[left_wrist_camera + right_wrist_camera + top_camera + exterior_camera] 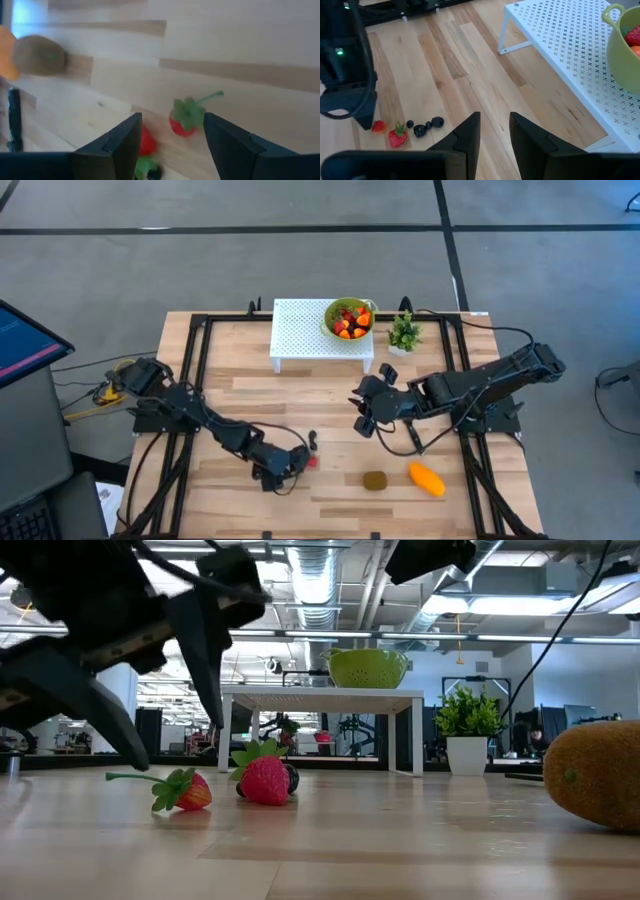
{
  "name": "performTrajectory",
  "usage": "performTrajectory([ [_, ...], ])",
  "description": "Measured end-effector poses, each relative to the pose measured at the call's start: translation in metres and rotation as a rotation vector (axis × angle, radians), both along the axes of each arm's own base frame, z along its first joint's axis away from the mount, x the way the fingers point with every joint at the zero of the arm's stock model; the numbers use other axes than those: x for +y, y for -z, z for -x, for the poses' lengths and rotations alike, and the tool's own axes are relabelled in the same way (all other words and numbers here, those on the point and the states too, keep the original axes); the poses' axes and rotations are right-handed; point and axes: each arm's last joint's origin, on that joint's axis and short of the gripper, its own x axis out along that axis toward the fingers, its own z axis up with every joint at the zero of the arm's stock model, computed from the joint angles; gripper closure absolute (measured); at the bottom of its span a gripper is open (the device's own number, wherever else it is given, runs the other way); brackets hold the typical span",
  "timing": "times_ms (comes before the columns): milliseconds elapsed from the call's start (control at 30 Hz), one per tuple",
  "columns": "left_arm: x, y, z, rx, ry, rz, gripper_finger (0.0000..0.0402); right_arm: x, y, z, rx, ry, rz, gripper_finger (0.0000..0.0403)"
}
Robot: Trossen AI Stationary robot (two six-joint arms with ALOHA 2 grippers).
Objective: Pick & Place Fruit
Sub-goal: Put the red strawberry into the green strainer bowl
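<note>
The left gripper sits low over the wooden table toward its front edge, left of centre, its jaws spread apart and holding nothing. In the left wrist view a small strawberry with a curled green stem lies on the table just ahead of the gap between the two fingers, and a second, larger strawberry lies close against the inner side of one finger; whether it touches that finger cannot be told. In the low view the two strawberries lie side by side, with a dark berry tucked just behind the larger one. A few more dark berries lie in a short row beside them.

The brown kiwi and the orange-yellow mango lie side by side, apart, near the front edge, right of centre.

The right gripper hovers above the middle of the table, its jaws parted with a narrow gap and gripping nothing.

At the back edge stands a white perforated stand carrying a green bowl of red and orange fruit, and a small potted plant stands just beside it
</note>
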Motion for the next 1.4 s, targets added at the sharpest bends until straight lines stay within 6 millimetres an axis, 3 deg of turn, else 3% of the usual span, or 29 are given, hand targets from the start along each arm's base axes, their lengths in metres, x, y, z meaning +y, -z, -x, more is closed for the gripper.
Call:
performTrajectory([
  [467, -0.015, 0.010, 0.000, -0.032, 0.075, 0.074, 0.0199, -0.001, 0.000, 0.000, -0.004, 0.003, -0.002, 0.0305],
  [600, -0.016, 0.020, -0.003, -0.025, 0.072, 0.077, 0.0198, -0.001, 0.000, 0.000, -0.004, 0.003, -0.002, 0.0305],
  [900, -0.014, 0.018, -0.004, -0.025, 0.058, 0.096, 0.0199, 0.000, 0.000, 0.000, -0.004, 0.003, -0.002, 0.0305],
  [1400, -0.005, 0.020, -0.009, 0.017, 0.050, 0.170, 0.0261, 0.000, 0.000, -0.001, -0.005, 0.003, -0.003, 0.0305],
])
